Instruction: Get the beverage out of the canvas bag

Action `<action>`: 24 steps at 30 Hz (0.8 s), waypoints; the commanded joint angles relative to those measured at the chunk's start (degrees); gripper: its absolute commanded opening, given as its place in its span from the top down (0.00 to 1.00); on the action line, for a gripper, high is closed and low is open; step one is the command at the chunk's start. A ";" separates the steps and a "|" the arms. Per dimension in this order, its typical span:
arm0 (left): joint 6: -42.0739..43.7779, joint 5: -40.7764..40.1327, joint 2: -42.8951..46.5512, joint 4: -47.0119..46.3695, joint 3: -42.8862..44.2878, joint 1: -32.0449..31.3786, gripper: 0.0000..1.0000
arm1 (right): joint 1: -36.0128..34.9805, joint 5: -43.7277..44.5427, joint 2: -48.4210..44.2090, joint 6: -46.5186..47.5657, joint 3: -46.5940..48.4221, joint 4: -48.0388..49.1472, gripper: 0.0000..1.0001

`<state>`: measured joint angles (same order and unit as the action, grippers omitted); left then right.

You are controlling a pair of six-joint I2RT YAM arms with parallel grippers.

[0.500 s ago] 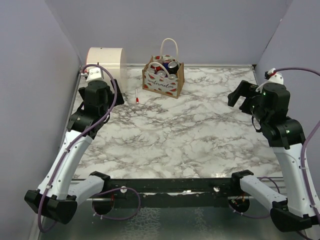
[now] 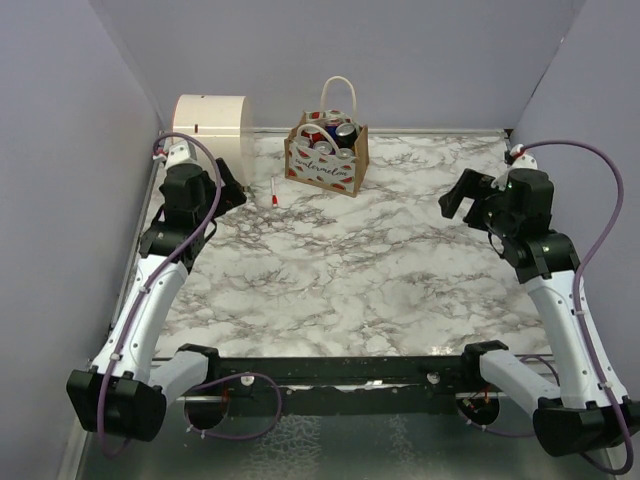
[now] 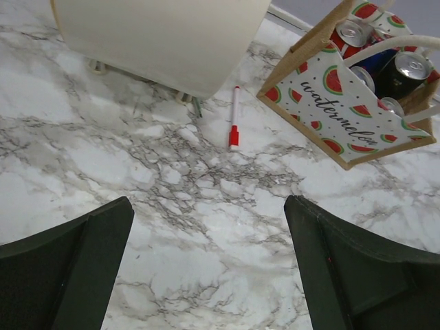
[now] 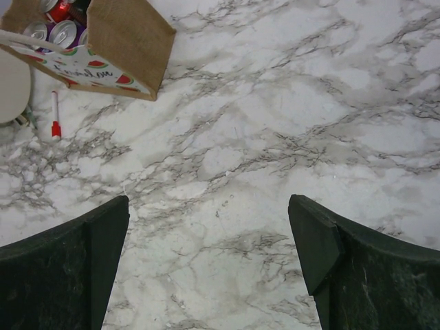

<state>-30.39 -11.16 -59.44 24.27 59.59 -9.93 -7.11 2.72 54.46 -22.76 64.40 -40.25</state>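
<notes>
1. Several drink cans (image 3: pixel 411 65) stand upright inside the canvas bag (image 2: pixel 326 160), their round tops showing at the open mouth; one is red, one blue and one dark.
2. The bag sits upright on the counter (image 2: pixel 380 250) at its far edge, left of the middle and close to the back wall.
3. It is a boxy tan-brown tote. Its pale front panel carries red watermelon-slice prints and dark script reading "watermelon", and its white loop handles (image 2: pixel 338 95) rise above the cans.
4. A white marker with a red cap (image 2: pixel 274 192) lies flat on the counter just left of the bag, apart from it.
5. A cream cylindrical container (image 2: pixel 210 125) stands in the far left corner, beyond the marker.
6. The left arm reaches up the left side of the counter, its wrist near the cream container. The left gripper (image 3: pixel 206 213) looks down on the marker and the bag's front, with its fingers spread wide and nothing between them.
7. The right arm rises on the right side with its elbow bent, and its wrist is turned towards the middle of the counter. The right gripper (image 4: pixel 208 206) hangs over bare marble well apart from the bag, its fingers wide apart and empty.
</notes>
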 commanded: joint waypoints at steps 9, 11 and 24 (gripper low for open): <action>-16.65 12.24 -10.17 -12.51 5.78 -0.79 0.03 | -3.27 -3.78 0.91 0.14 -1.07 5.14 0.01; -19.53 12.69 -12.43 -14.61 6.97 -2.28 0.03 | -4.99 -3.07 1.15 1.55 -0.76 5.68 0.01; -39.08 -5.22 -34.77 -20.07 24.36 -15.96 0.01 | -13.06 1.62 1.11 5.45 -0.80 7.67 0.01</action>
<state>-62.89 -9.17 -90.15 7.55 78.67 -25.12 -19.35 1.02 56.21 -19.11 62.50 -35.38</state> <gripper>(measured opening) 0.991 0.994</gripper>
